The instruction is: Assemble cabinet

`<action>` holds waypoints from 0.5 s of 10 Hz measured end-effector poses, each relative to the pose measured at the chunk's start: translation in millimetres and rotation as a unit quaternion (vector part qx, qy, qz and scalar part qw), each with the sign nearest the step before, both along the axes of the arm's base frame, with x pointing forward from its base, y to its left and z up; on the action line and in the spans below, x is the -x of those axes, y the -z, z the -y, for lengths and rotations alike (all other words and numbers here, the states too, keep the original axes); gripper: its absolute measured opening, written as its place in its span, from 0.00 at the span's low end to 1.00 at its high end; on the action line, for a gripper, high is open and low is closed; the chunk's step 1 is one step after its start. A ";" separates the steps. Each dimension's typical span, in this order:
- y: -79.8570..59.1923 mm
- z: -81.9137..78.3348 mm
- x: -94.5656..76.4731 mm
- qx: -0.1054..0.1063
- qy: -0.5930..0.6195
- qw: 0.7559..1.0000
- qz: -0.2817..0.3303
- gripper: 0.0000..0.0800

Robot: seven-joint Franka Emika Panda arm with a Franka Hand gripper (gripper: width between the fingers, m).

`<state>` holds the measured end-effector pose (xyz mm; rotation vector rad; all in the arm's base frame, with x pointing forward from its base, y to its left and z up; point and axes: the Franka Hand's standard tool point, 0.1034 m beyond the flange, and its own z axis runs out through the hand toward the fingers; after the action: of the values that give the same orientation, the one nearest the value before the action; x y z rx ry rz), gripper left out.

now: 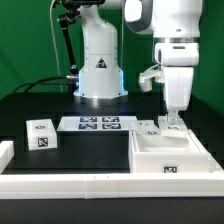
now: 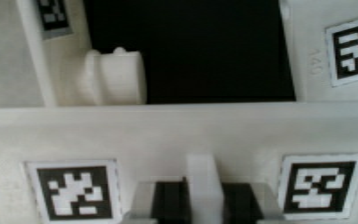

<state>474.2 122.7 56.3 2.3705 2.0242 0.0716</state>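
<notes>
Claw (image 1: 172,122) down at the cabinet (image 1: 150,160), over on the exterior view's right, with the arm (image 1: 175,60) standing straight up above it. Up close on the wrist view, the claw (image 2: 199,198) has its two dark fingers (image 2: 165,198) either side of a thin upright white rib (image 2: 199,170), snug against it on both flanks. That's a pinch on a separate flat white part, just behind the cabinet (image 2: 176,130) as the exterior view has it.

Two black-and-white tags (image 2: 73,190) flank the fingers on that white face, one each side. Beyond that part there's a dark gap, and in it a small round white knob (image 2: 108,72) sticks out from a white upright part; what it belongs to is hard to tell.

Pulling back, the cabinet sits on the black worktop (image 1: 30,105), open side up like a shallow tray, with a tag on its near wall. Near it, toward the exterior view's left, lies the marker board (image 1: 98,124), flat, tags up. Further left, well apart, is a small white block (image 1: 42,132) with a tag on its face. Along the front runs a long low white rail (image 1: 90,185). Behind it all stands the arm's base (image 1: 100,70).
</notes>
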 end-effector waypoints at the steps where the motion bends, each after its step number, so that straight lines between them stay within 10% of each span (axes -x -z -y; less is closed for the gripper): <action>1: -0.6 0.1 -0.7 0.000 0.000 1.000 0.001 0.09; 5: -1.8 1.9 -9.9 0.002 -0.009 1.000 0.000 0.09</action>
<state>484.1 120.8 58.1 2.3509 2.0433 0.0663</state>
